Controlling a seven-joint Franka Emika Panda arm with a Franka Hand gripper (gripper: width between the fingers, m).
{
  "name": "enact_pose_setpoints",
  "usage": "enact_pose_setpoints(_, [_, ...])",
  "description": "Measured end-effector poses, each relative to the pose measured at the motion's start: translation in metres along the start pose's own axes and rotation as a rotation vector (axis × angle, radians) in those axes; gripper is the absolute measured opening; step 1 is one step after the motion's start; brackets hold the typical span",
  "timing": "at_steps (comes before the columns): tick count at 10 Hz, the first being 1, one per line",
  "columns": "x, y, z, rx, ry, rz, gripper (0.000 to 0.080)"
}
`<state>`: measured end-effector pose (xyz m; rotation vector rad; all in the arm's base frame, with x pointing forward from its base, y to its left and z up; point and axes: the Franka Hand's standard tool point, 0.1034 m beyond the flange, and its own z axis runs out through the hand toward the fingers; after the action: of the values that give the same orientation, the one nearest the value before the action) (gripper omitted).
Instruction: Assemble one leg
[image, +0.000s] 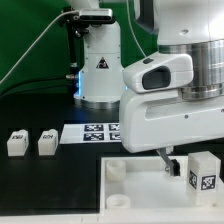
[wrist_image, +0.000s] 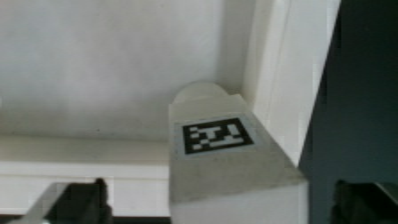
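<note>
Closest to my exterior camera sits the big white tabletop (image: 150, 195), tray-like, lying flat on the black counter (image: 40, 185) with a round socket (image: 117, 171) showing at its near corner on the exterior view's left. My arm (image: 175, 95) fills the exterior view's right, its bulky white housing hanging over the tabletop. Behind it I see the marker board (image: 95, 132) flat on the counter.

Next down in size, the leg (image: 203, 172) I am handling stands upright over the tabletop at the exterior view's right, tag facing the camera. My end effector (image: 170, 163) is just beside it, dark fingers (image: 172, 165) pointing down. In the wrist view the leg (wrist_image: 228, 150) runs up between the two dark finger pads (wrist_image: 68, 200), its tag plain to see, its far end close to the tabletop's raised rim (wrist_image: 267, 60). The pads sit to either side of it, but they do not press on it yet.

Two more legs (image: 16, 143) (image: 47, 142) rest well apart from all this, side by side on the counter at the exterior view's left.
</note>
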<state>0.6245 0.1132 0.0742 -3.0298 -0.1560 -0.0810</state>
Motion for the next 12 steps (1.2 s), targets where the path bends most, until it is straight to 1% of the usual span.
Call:
enact_pose_setpoints(1, [0.0000,0.0000,0.0000,0.000,0.000,0.000,0.0525])
enact_pose_setpoints(2, [0.0000,0.0000,0.0000,0.000,0.000,0.000,0.0374])
enact_pose_setpoints(3, [0.0001,0.0005,-0.0001,0.000,0.000,0.003,0.0291])
enact_pose_setpoints(5, [0.0007,0.0003,-0.0004,0.000,0.002,0.121,0.0292])
enact_pose_setpoints(6, [0.0009,0.0002,-0.0004,-0.006,0.004,0.272,0.0292])
enact_pose_setpoints(7, [0.0012,0.0004,-0.0002,-0.017,0.008,0.499,0.0292])
enact_pose_setpoints(8, [0.0018,0.0008,0.0001,-0.021,0.012,0.661,0.0292])
enact_pose_setpoints(9, [0.0018,0.0047,-0.0007,0.006,0.008,0.911,0.0292])
enact_pose_setpoints(10, [-0.0011,0.0051,-0.0009,0.054,-0.012,1.089,0.0294])
enact_pose_setpoints(11, [-0.0026,0.0044,-0.0008,0.059,-0.018,1.156,0.0294])
enact_pose_setpoints(12, [-0.0029,0.0031,-0.0003,0.059,-0.021,1.219,0.0294])
